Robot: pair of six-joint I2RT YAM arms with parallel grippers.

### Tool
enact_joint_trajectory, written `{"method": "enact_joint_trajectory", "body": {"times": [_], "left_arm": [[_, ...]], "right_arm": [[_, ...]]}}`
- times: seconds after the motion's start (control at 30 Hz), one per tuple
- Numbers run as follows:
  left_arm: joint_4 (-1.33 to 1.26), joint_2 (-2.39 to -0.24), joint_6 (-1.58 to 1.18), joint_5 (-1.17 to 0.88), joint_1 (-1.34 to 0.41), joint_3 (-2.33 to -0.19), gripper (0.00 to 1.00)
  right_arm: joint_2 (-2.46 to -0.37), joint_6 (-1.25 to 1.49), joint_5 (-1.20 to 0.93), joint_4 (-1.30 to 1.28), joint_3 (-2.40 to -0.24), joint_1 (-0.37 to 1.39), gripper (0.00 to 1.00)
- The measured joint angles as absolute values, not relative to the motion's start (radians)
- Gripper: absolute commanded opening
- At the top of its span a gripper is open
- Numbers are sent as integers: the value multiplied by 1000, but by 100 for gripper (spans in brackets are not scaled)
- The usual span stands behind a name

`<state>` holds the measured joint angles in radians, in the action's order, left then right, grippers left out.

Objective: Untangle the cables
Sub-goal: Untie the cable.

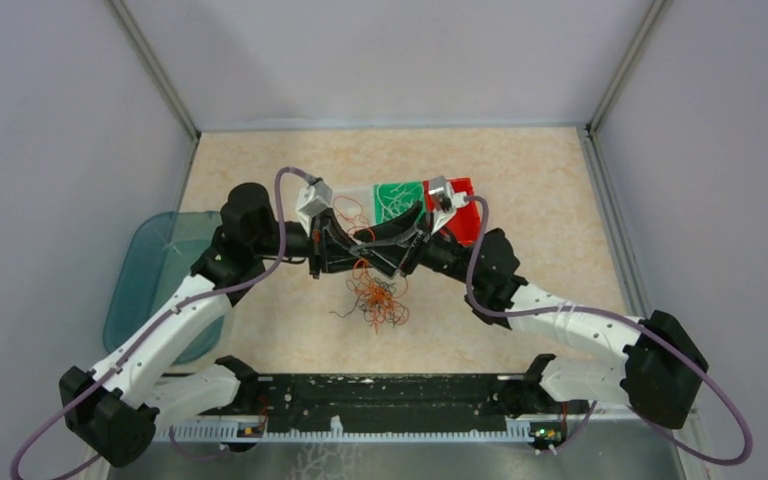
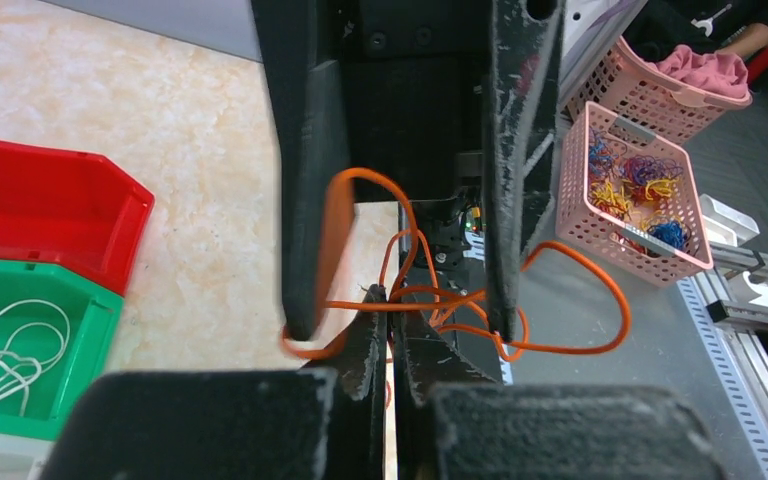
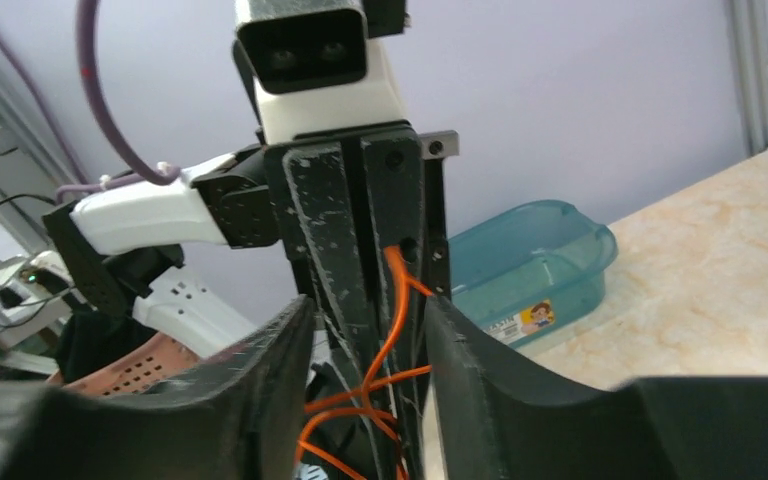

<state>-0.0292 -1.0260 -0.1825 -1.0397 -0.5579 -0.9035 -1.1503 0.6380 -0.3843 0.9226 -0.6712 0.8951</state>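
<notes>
1. In the green bin (image 2: 95, 340): loose loops of white cables (image 2: 10, 345). Set directly against the red bin (image 2: 60, 215), both on the table (image 2: 180, 120).
2. At the table's left edge: teal tub (image 3: 540, 265) – contents not discernible.
3. Beyond the table, in the pink mesh basket (image 2: 585, 215): bundles of yellow, blue and mixed-colour wire (image 2: 650, 185). In the second pink basket (image 2: 650, 95) behind it: pink cloth (image 2: 705, 70).
4. On the teal tub wall: label (image 3: 522, 320) with a cartoon figure; print too small to read.
5. For the left gripper (image 2: 392, 305): pinched together on an orange cable (image 2: 570, 255), held above the table.
6. For the right gripper (image 3: 368, 310): spread wide, straddling the left gripper's fingers, with the orange cable looped around one finger (image 2: 305, 200).
7. Below both grippers, towards the arm bases: tangle (image 1: 378, 300) of mostly orange strands, some running up to the grippers – resting on the table or hanging, cannot tell.
</notes>
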Motion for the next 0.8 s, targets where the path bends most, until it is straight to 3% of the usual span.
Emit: {"method": "enact_joint_trajectory", "body": {"times": [0.2,0.27,0.6,0.8], "left_arm": [[-28,-1037,-216,-1053,-556,-982,0],[-31,-1036,-221,-1060,-554,-1014,0],[-2,-1029,-207,-1070,-554,-1071,0],[1,-1029,-189,-1041,-554,-1088,0]], "right_arm": [[-1062,612,-337,811,-664,868,82],[-994,611,-331,783,-645,835,86],[-709,517,-316,541,-525,769,80],[-688,474,-335,453,-444,769,73]]}}
